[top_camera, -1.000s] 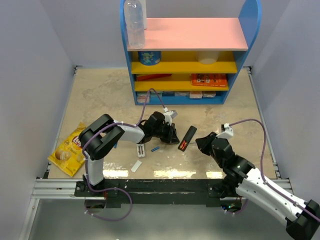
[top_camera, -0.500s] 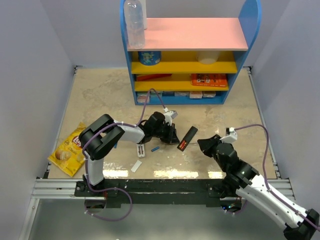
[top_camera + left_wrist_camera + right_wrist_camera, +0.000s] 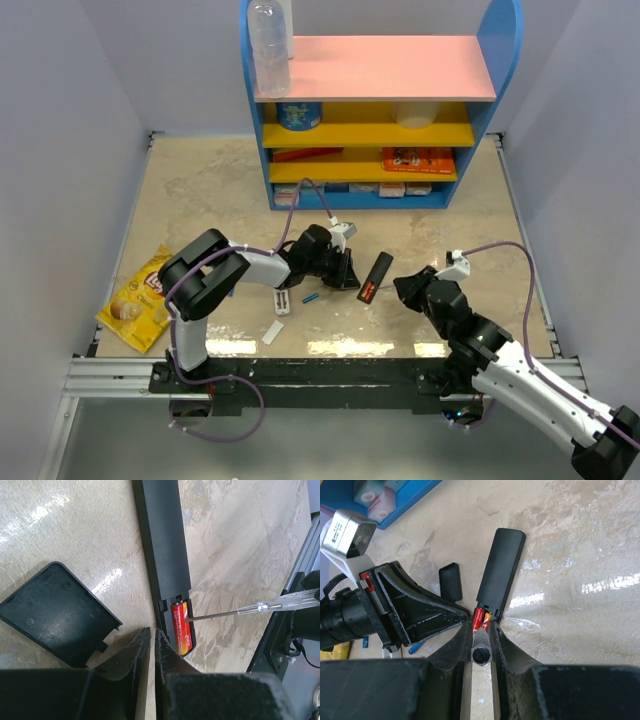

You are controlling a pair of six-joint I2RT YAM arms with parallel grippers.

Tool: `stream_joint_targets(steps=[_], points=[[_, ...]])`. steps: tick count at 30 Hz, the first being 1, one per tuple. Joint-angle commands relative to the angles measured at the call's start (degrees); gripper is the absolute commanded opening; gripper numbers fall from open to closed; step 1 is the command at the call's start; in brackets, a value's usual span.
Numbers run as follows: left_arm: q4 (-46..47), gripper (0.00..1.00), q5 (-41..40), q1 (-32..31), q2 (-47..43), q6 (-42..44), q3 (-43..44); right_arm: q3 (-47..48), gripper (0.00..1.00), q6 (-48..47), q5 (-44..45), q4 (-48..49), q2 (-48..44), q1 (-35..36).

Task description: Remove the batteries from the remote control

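In the left wrist view, the long black plastic remote control [image 3: 162, 540] runs off the top and the clear plastic screwdriver [image 3: 270, 604] off the right. The left jaws leave the remote's near end in view.

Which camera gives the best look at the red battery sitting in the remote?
The left wrist view: the red battery lies fully exposed in the open end of the remote, with the tip of the tool at its side. The right wrist view shows only its end beyond the tool; the top view shows a red speck.
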Motion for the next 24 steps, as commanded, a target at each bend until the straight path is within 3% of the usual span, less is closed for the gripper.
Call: stream_joint_targets(steps=[1, 11, 24], points=[[1.30, 0.13, 0.16, -0.26, 0.33, 0.54, 0.59, 2.68, 0.00, -2.07, 1.58, 1.64, 1.99, 0.24], [2.88, 0.13, 0.69, -0.61, 1.29, -0.33, 0.06, -3.12, 0.00, -4.87, -0.10, 13.85, -3.02, 0.32], [1.21, 0.13, -1.86, -0.70, -2.21, -0.16, -0.64, 1.97, 0.00, -6.73, 2.18, 9.84, 0.76, 0.32]])
